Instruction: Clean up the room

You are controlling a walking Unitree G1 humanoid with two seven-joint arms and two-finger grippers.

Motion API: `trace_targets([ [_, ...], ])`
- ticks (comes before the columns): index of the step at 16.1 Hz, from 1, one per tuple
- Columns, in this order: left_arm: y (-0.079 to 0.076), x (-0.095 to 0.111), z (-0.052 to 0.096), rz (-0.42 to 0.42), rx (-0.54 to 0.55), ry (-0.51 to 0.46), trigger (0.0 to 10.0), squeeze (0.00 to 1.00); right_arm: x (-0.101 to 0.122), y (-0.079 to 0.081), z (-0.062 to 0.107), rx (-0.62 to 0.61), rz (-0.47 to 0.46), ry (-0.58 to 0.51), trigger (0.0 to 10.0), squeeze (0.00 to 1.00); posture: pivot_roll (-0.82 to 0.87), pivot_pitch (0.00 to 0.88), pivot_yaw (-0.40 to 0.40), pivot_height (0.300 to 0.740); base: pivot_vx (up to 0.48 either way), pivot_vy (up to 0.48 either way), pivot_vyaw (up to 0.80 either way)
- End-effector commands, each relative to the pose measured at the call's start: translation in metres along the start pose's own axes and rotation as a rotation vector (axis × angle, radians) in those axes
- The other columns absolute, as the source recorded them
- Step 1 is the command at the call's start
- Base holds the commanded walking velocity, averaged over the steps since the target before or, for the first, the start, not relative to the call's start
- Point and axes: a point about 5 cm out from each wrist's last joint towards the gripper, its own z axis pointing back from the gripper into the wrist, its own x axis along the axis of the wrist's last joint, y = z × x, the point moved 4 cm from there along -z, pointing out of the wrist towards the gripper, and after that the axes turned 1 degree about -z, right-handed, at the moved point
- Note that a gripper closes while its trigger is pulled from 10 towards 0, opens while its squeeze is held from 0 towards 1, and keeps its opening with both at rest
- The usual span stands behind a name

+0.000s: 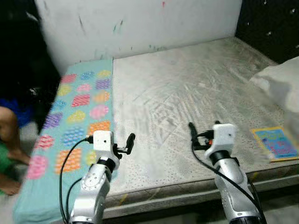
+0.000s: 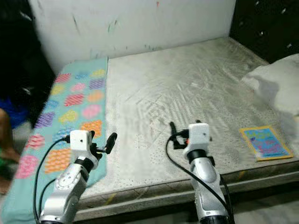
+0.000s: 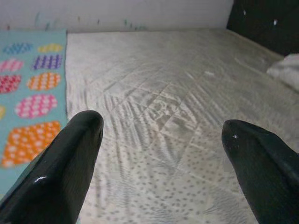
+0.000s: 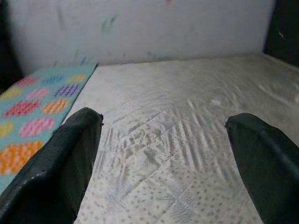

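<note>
A bare whitish mattress (image 1: 187,88) lies before me. A teal blanket (image 1: 77,116) with coloured dotted patches covers its left strip and hangs over the front edge. A colourful picture book (image 1: 275,142) lies flat near the front right corner. A white pillow (image 1: 280,84) rests at the right side. My left gripper (image 1: 130,140) is raised over the mattress front by the blanket's edge, open and holding nothing (image 3: 161,126). My right gripper (image 1: 191,129) hovers over the front middle, left of the book, also open and empty (image 4: 163,123).
A marked white wall (image 1: 140,23) runs behind the mattress. A dark headboard (image 1: 271,23) stands at the right. A person's bare leg (image 1: 9,135) shows on the floor at the far left, beside the blanket.
</note>
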Motion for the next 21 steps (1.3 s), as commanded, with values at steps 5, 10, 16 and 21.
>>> trace_targets([
  [5, 0.0, 0.023, 0.007, 0.07, 0.047, -0.07, 10.0, 0.0, 0.001, 0.027, -0.009, 0.146, 0.032, 0.022, 10.0, 0.0, -0.19, 0.0, -0.029, 0.74, 0.0, 0.294, 0.0],
  [10, 0.012, 0.031, 0.007, 0.031, 0.072, -0.076, 10.0, 0.0, 0.002, 0.022, -0.013, 0.123, 0.049, 0.023, 10.0, 0.0, -0.18, 0.0, 0.004, 0.74, 0.0, 0.307, 0.0],
  [16, 0.017, 0.03, 0.008, 0.04, 0.107, -0.059, 10.0, 0.0, 0.001, 0.028, -0.013, 0.133, 0.046, 0.024, 10.0, 0.0, -0.17, 0.0, -0.009, 0.74, 0.0, 0.322, 0.0],
  [21, 0.018, 0.031, 0.009, 0.04, 0.114, -0.054, 10.0, 0.0, 0.004, 0.033, -0.016, 0.14, 0.04, 0.012, 10.0, 0.0, -0.16, 0.0, -0.007, 0.74, 0.0, 0.34, 0.0],
])
